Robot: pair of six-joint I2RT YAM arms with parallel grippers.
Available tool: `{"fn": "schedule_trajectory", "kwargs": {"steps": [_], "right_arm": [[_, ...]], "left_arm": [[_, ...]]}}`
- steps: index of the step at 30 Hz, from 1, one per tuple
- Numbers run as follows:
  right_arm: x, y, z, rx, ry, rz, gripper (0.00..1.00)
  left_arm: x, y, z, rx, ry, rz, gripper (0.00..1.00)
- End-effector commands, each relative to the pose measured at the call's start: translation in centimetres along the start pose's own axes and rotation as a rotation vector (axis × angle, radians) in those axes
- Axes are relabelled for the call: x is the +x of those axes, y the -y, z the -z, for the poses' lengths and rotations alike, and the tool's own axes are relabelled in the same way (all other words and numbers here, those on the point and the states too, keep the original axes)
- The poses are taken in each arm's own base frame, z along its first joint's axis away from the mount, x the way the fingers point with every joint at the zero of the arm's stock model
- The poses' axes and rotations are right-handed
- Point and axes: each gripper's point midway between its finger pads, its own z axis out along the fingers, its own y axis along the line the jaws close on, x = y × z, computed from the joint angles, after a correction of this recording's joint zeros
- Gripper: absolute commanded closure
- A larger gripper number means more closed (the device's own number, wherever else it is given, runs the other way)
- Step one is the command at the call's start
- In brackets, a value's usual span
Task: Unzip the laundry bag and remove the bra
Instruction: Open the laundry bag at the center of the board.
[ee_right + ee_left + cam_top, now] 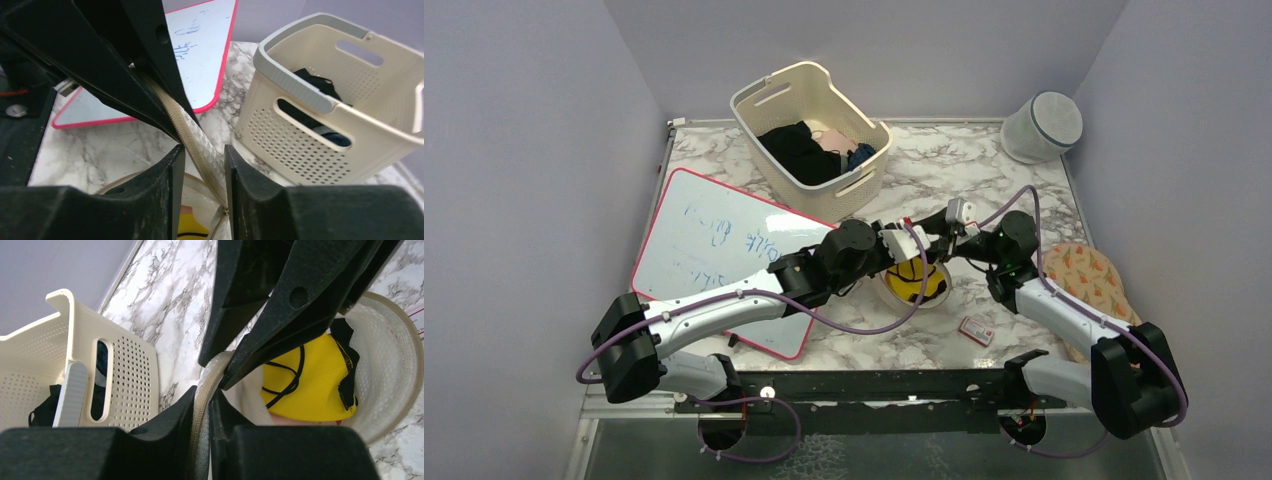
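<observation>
**On the marble desk, both grippers at the rim of the open laundry bag**

Pale lilac walls close in the marble-patterned desk on three sides. Near its middle, a little toward the near edge, we see the laundry bag, a round cream mesh pouch lying open. A yellow bra with black straps shows inside it.

The left gripper reaches in from the left edge. Its jaws are pressed together on the bag's zipper band, which runs up between them at the rim.

The right gripper comes in from the opposite side and meets the same band just beside the left one. Its jaws stand a little apart with the band running through the gap. We cannot tell whether they pinch the band or only bracket it.

A cream slotted plastic basket sits at the far edge, left of centre, with dark clothes and a bit of blue in it. A red-framed whiteboard with blue writing lies along the left edge, partly under the left arm. A white-grey cylinder leans in the far right corner. A carrot-print cloth lies at the right edge under the right arm. A small red and white packet rests toward the near edge, near the bag.
</observation>
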Motion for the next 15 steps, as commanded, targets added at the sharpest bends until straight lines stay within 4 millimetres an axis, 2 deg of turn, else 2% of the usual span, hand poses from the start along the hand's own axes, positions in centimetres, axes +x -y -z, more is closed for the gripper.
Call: {"fn": "schedule_trajectory", "kwargs": {"steps": [1,3,6,8,10,12,15], "right_arm": [[-0.7,1.1,0.4,0.146,0.058,-0.133,0.82],[-0.2,1.7,1.0,0.225,0.053,-0.213,0.87],[-0.1,2.6,2.1,0.355,0.055,-0.318,0.87],[0.4,3.8,3.0,0.468,0.034,-0.395,0.92],[2.0,6.1,4.8,0.688,0.0,-0.544,0.98],[4.0,7.8,6.7,0.887,-0.06,-0.671,0.99],[6.2,8.6,7.9,1.011,-0.157,-0.75,0.98]], "left_arm": [[-2.8,-0.6,0.8,-0.015,0.089,0.051,0.85],[-2.9,-1.0,1.1,-0.032,0.093,0.056,0.72],[-2.9,-2.0,1.8,-0.081,0.094,0.062,0.54],[-2.8,-2.6,2.2,-0.114,0.097,0.066,0.43],[-2.8,-3.0,2.6,-0.134,0.102,0.068,0.38],[-2.9,-3.1,2.8,-0.14,0.111,0.07,0.34],[-2.8,-3.1,2.8,-0.141,0.114,0.074,0.31]]}}
